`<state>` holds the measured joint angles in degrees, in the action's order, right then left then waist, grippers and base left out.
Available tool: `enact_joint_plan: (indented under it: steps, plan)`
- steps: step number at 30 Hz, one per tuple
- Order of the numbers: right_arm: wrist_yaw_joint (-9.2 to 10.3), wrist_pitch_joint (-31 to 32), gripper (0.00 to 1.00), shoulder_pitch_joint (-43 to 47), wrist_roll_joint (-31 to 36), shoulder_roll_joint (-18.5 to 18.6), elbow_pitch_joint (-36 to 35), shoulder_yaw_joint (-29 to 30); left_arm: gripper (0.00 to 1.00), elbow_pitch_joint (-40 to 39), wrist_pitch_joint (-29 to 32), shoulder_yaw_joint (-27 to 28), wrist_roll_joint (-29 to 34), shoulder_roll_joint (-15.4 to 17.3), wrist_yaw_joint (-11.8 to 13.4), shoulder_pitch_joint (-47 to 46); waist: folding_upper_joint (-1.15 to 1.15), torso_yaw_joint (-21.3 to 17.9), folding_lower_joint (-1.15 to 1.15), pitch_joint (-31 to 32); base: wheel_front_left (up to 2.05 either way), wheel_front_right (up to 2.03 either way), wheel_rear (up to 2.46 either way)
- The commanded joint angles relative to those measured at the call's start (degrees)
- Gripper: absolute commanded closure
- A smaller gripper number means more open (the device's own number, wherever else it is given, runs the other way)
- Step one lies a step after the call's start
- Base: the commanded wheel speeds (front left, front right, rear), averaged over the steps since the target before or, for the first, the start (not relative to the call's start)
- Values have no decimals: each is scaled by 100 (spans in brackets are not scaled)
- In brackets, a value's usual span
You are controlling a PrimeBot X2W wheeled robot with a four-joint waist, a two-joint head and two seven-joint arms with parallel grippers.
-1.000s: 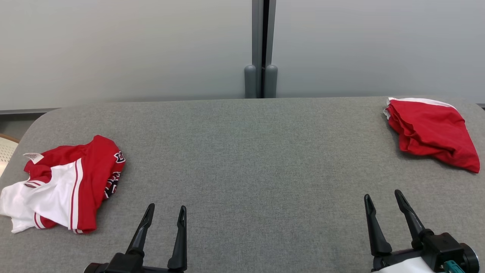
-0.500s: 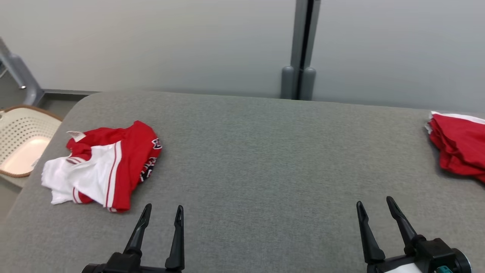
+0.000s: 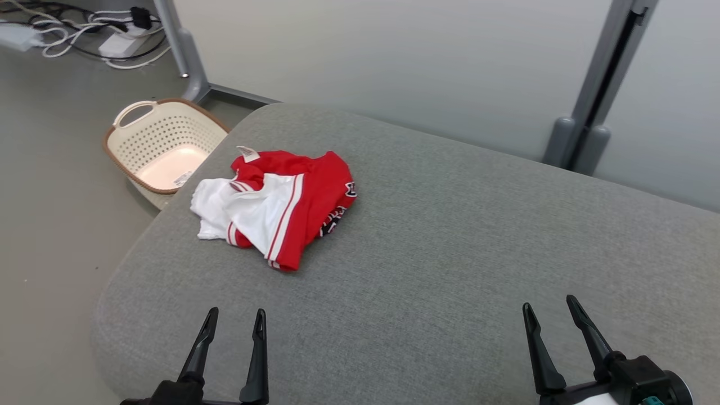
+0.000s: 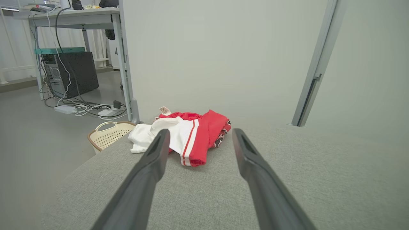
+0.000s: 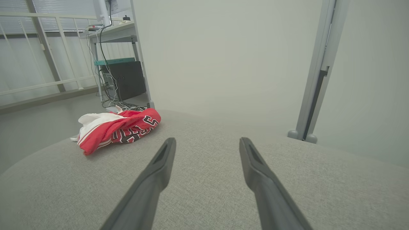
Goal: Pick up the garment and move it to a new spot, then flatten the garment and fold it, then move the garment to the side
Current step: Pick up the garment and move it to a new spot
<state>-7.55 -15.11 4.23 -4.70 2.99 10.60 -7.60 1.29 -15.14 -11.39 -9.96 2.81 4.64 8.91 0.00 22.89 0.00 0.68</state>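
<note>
Garment (image 3: 278, 202): red and white jersey-type top, crumpled in a loose heap on the grey padded table (image 3: 450, 253), toward its far left corner. A perforated basket (image 3: 169, 126) stands on the floor just beyond that corner, apart from the cloth. A white label (image 3: 247, 153) sticks up at the heap's far edge. Dark lettering shows on the red side facing the right wrist camera.

Handling, judged: light, limp knit fabric, not fragile and not slippery. It will drape and stretch rather than hold any shape, and layers may slide over one another. A pinch through a single raised fold should lift it, but grabbing the bunched middle risks carrying it as a wad that is harder to flatten. Best candidates are the striped red hem (image 3: 284, 261) at the near end, or the white sleeve edge on the left. Two separate holds along one edge would let it hang open.

Left gripper (image 3: 237, 310): fingers spread wide, nothing between them, low over the table's near edge and pointing forward. The garment lies ahead of it and slightly right, well short of contact. The left wrist view frames the heap between the two fingers.

Right gripper (image 3: 548, 301): likewise spread and empty, pointing forward over bare table, well apart from the garment, which sits far off to its left.

Pickup not yet begun.
</note>
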Motion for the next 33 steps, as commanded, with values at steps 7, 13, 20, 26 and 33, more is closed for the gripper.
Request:
enact_joint_plan:
  steps: [7, 13, 20, 26, 33]
  plan:
    - [13, -5, 0, -80, 2, 36, -13, -6, 0, -62, 0, 30, -46, 17, 48, 23, 0, 367, 0, -130, 0, 0, 0]
    - [13, -5, 0, -213, 59, 270, -72, 8, 0, -182, 0, 195, -103, 17, 85, -490, 0, 235, 0, -586, 0, 0, 0]
    - [13, -5, 0, -594, 188, 831, -258, 59, 0, -38, 0, 426, -259, 18, 1, -1921, 0, 111, 0, -1711, 0, 0, 0]
    - [13, -5, 0, -964, 224, 1303, -420, 102, 0, 1175, 0, 766, -325, 19, -41, -3398, 0, -12, 0, -2502, 0, 0, 0]
    - [14, -3, 0, -1235, 188, 1622, -664, 150, 0, 3756, 424, 1134, -344, 349, 75, -5161, 0, -233, 0, -3049, 0, 0, 0]
